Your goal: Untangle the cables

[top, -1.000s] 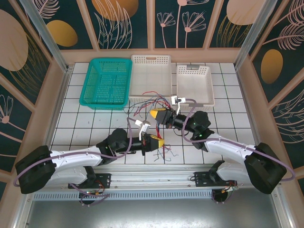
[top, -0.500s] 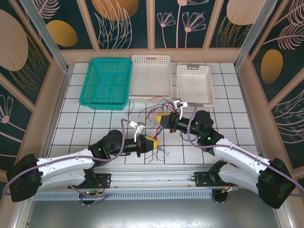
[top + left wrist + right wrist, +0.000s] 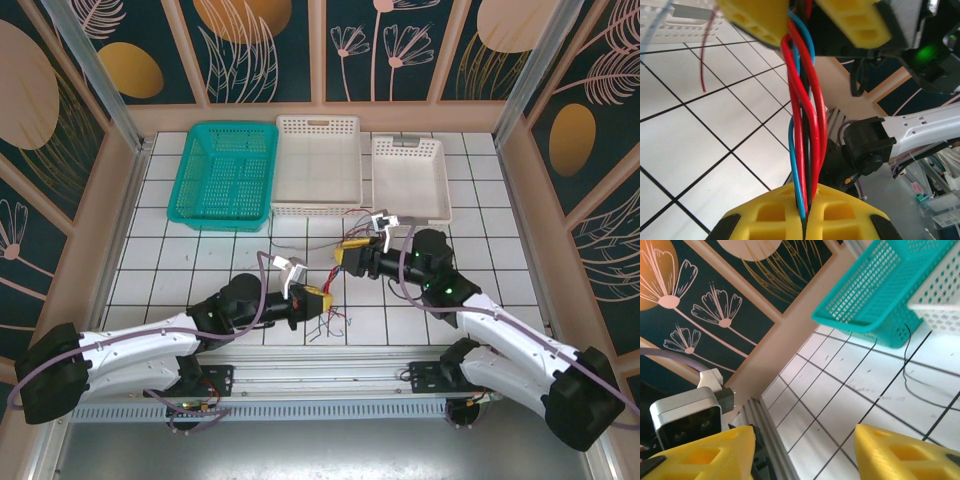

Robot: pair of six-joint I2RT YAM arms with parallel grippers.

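- The left gripper (image 3: 806, 222) is clamped on the cables (image 3: 807, 120). Red, blue and black strands, twisted together, rise out of its shut yellow fingers as one bundle.
- The right gripper (image 3: 805, 455) has its jaws apart. From the left wrist view we see the bundle pass between its two fingers without being pinched.
- The bundle hangs above the tabletop (image 3: 200, 250) between the two grippers, about midway along the near edge. Its loose ends (image 3: 326, 323) splay on the tiles just beside the left gripper.
- One dark strand (image 3: 904, 360) lies by itself toward the far edge, near the teal basket (image 3: 225, 175).
- We judge the cables to be very light, limp and smooth-jacketed. They will likely sag, curl back on themselves and slip through a loose pinch. A hard pull would probably tighten the twist rather than free it.
- We would take a single colour where it bows out from the twist, such as the blue strand partway up the bundle. We would pinch it firmly and draw it out gently along its own length while the left gripper anchors the rest.
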